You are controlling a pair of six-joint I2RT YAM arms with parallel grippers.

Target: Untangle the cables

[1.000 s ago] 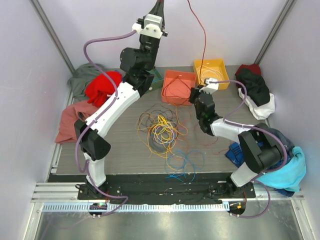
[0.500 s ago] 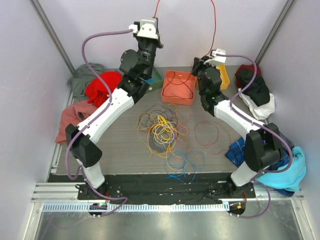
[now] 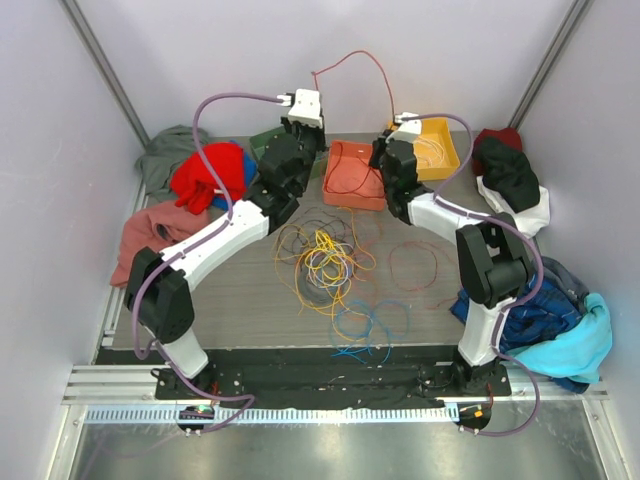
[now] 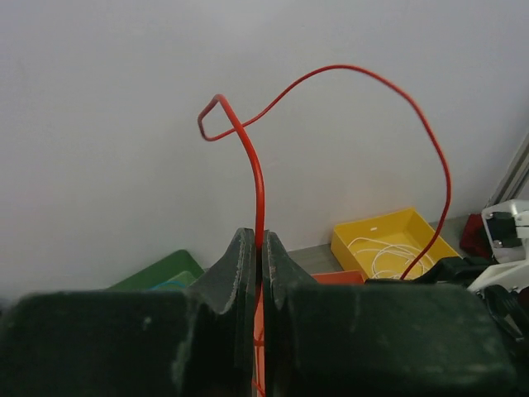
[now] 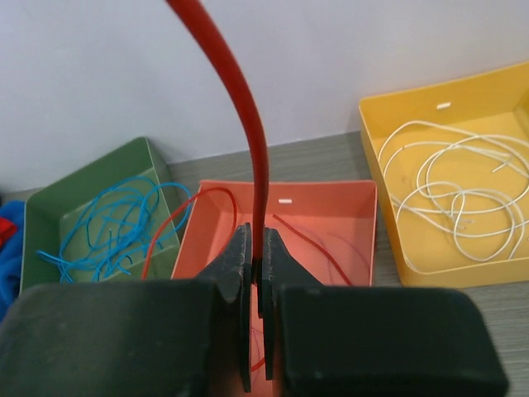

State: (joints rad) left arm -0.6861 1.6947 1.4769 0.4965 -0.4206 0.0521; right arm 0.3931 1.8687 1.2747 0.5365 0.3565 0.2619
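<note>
A red cable (image 3: 355,60) arches in the air between my two grippers, above the orange bin (image 3: 375,190). My left gripper (image 4: 259,242) is shut on one end of it; the cable (image 4: 347,74) loops up and right from the jaws. My right gripper (image 5: 259,248) is shut on the other end (image 5: 235,83), just over the orange bin (image 5: 347,215). A tangle of yellow, orange and brown cables (image 3: 322,255) lies mid-table. A red loop (image 3: 415,268) and blue cables (image 3: 372,325) lie nearer the front.
A yellow bin (image 3: 447,150) holds white cables (image 5: 455,198). A green bin (image 5: 50,223) holds blue cables (image 5: 116,227). Heaps of cloth lie at the left (image 3: 205,175) and right (image 3: 515,180) and front right (image 3: 570,340).
My left gripper has come down from high up toward the orange bin, with the red cable still held between my two grippers. The cable's arch now hangs lower.
</note>
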